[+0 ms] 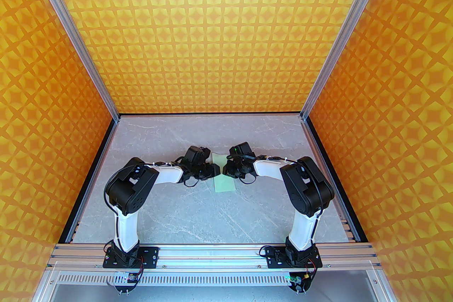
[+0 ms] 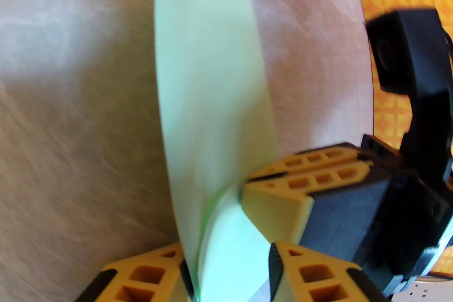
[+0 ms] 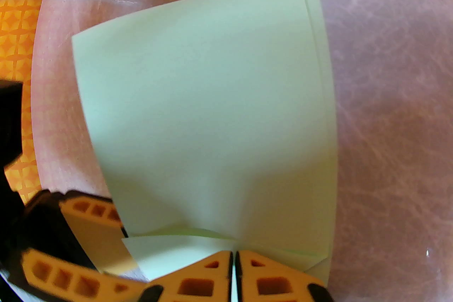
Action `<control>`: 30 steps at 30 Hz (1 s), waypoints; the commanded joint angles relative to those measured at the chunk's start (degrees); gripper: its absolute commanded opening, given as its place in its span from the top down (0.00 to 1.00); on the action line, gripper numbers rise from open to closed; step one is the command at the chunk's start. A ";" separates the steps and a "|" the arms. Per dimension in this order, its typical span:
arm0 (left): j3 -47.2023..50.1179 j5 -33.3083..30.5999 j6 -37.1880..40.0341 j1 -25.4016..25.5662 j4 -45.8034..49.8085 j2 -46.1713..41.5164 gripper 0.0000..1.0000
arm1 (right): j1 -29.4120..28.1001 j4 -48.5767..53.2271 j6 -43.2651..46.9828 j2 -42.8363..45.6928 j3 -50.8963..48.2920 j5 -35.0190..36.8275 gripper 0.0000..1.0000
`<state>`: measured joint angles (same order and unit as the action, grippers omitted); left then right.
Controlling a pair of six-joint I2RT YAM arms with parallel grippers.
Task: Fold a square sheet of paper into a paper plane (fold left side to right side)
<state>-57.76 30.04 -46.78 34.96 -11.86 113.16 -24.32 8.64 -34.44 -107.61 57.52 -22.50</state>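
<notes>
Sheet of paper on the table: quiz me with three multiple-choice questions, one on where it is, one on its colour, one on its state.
1. Where is the sheet of paper?
A. against the back wall
B. between the left tool and the right tool
C. beside an arm's base

2. What colour is it?
A. white
B. orange
C. pale mint green

3. What state is it in?
A. folded over in layers
B. crumpled into a ball
C. torn in two

Answers: B, the top view shows it between the two tools' tips; C, every view shows pale green; A, the right wrist view shows offset stacked edges.
</notes>
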 commanded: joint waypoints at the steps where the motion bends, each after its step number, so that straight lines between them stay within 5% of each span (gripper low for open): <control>1: 1.35 1.21 -1.99 0.87 -3.51 0.45 0.69 | -0.21 -0.29 -1.75 -0.10 -1.98 0.85 0.88; 9: -1.25 -3.44 1.07 1.07 3.58 -1.84 1.00 | -0.04 -1.27 -3.26 10.39 -4.68 6.15 0.79; 14: -6.25 -11.02 7.62 0.98 22.00 -7.69 1.00 | 0.14 1.27 -2.98 20.44 -6.83 14.52 0.45; 21: -16.95 -32.27 15.79 1.06 58.55 -14.51 1.00 | 1.35 5.10 -1.53 30.69 -9.23 25.27 0.03; 30: -35.81 -55.89 7.62 8.89 91.85 -6.43 1.00 | 5.75 9.18 -0.40 36.04 -10.90 31.37 0.01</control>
<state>-88.62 -14.35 -35.48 40.45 62.76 102.41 -19.64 15.03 -36.10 -73.54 47.51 4.64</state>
